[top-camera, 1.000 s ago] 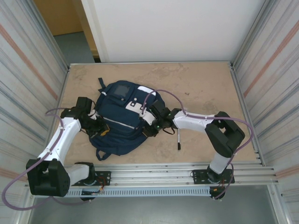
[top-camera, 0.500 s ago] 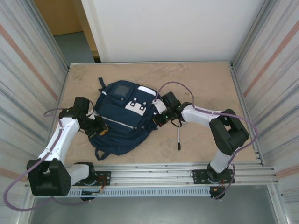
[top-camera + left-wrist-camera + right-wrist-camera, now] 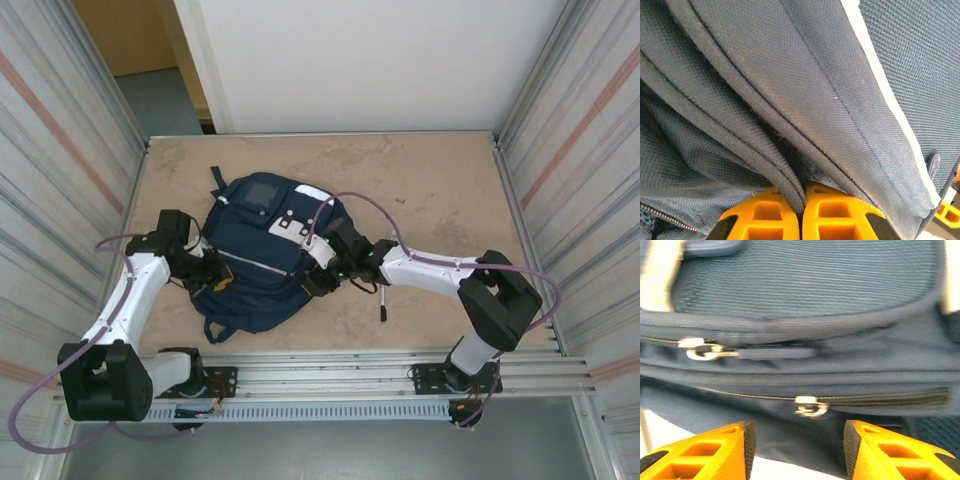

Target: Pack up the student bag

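The student bag (image 3: 262, 252), a navy backpack with white patches, lies flat at the middle left of the table. My left gripper (image 3: 213, 279) is at its left edge, and its orange fingers (image 3: 837, 212) are shut on a piped fold of the bag's fabric (image 3: 790, 185). My right gripper (image 3: 320, 272) is at the bag's right side. In the right wrist view it (image 3: 797, 442) stands open with nothing between its fingers, facing a metal zipper slider (image 3: 810, 406) just beyond the tips. A second slider (image 3: 701, 351) with a long pull sits higher left.
A thin pen (image 3: 382, 300) with a dark tip lies on the table just right of the bag, under my right forearm. Metal walls close in both sides, and a rail (image 3: 350, 365) runs along the near edge.
My right gripper shifted a little up along the bag's right side, then came back, and its jaws opened. The left gripper kept its hold on the bag.
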Robot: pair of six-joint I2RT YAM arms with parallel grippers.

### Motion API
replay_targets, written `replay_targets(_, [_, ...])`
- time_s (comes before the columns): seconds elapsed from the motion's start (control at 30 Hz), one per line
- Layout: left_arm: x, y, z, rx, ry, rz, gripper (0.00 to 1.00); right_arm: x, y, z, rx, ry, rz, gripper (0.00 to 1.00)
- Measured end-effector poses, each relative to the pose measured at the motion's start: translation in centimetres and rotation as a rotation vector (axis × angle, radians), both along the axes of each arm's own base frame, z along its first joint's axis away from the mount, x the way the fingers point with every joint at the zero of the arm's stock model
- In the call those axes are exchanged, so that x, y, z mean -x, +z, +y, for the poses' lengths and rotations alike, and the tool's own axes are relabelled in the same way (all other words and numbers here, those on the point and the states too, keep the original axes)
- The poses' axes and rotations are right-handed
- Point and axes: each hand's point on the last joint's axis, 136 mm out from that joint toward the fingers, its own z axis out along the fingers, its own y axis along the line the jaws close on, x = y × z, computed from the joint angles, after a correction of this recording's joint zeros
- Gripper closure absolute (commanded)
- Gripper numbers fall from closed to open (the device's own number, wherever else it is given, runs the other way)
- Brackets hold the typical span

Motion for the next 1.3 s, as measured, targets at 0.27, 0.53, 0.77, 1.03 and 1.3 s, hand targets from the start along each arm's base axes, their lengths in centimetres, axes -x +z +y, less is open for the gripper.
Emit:
replay_targets(0.27, [0.0, 0.0, -0.1, 0.008, -0.002, -0.001, 1.00, -1.5, -1.3, 0.5, 0.065, -0.156, -0.068, 0.63])
replay_targets(0.53, [-0.1, 0.0, -0.1, 0.011, -0.001, -0.001, 1.00, -0.4, -1.8, 2.1, 0.077, -0.220, -0.098, 0.98])
replay_targets(0.77, [-0.1, -0.1, -0.3, 0.020, -0.008, 0.006, 1.00, -1.8, -1.0, 0.5, 0.059, -0.270, -0.097, 1.00])
replay_targets(1.03, [-0.1, -0.2, -0.4, 0.023, -0.020, 0.010, 1.00, -5.3, -0.3, -2.9, 0.032, -0.367, -0.061, 0.98])
replay_targets(1.3, [-0.1, -0.2, -0.6, 0.038, -0.032, 0.015, 1.00, -1.8, 1.2, -2.7, -0.061, -0.246, 0.014, 0.58])
